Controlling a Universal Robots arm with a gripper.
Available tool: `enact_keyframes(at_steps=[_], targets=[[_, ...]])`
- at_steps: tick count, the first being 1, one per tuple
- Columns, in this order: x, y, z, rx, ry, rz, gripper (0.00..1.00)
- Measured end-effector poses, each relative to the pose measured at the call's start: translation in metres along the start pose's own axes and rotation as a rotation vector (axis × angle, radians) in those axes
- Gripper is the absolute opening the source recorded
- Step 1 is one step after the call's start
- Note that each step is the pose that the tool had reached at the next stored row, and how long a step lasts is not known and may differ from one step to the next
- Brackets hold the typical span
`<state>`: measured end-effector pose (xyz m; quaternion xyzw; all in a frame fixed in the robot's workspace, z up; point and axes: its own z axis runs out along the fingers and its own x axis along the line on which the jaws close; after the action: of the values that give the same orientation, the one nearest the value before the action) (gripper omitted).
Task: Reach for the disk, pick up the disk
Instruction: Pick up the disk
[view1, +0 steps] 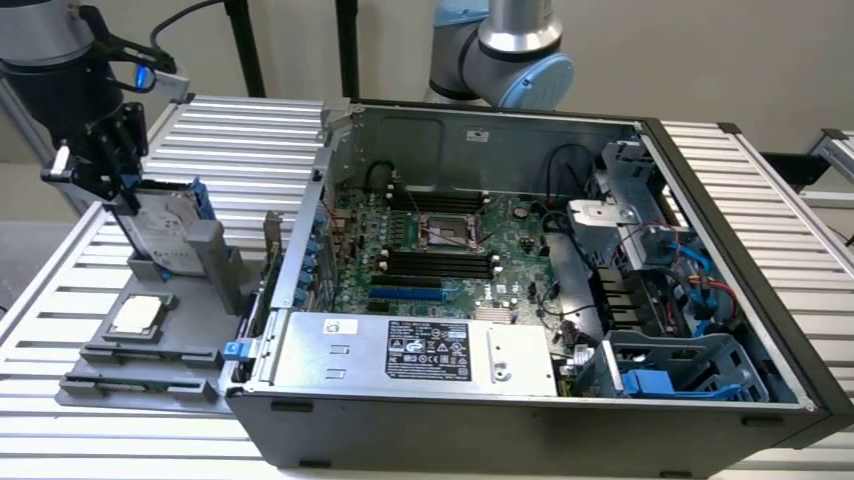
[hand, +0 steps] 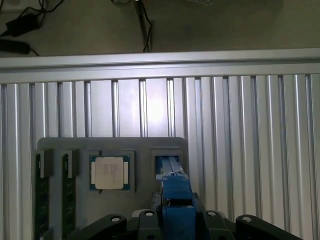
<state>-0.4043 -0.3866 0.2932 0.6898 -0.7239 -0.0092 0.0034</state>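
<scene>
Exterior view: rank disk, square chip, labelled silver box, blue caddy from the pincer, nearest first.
1. disk, in the pincer, upright in its stand.
2. square chip, flat on the grey tray beside it.
3. silver box, inside the case.
4. blue caddy, case corner, exterior view's right.

From high, the exterior view slants down over the open black metal computer case (view1: 534, 430); the wrist view stares straight down (far nearer), sharing the flat grey plastic tray (view1: 187, 335) (hand: 142, 205).
</scene>
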Motion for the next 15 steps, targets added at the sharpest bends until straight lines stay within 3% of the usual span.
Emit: enact_keyframes(at_steps=[15], targets=[[0.0004, 0.0000, -0.0001, 0.0003, -0.0001, 0.001, 0.33]])
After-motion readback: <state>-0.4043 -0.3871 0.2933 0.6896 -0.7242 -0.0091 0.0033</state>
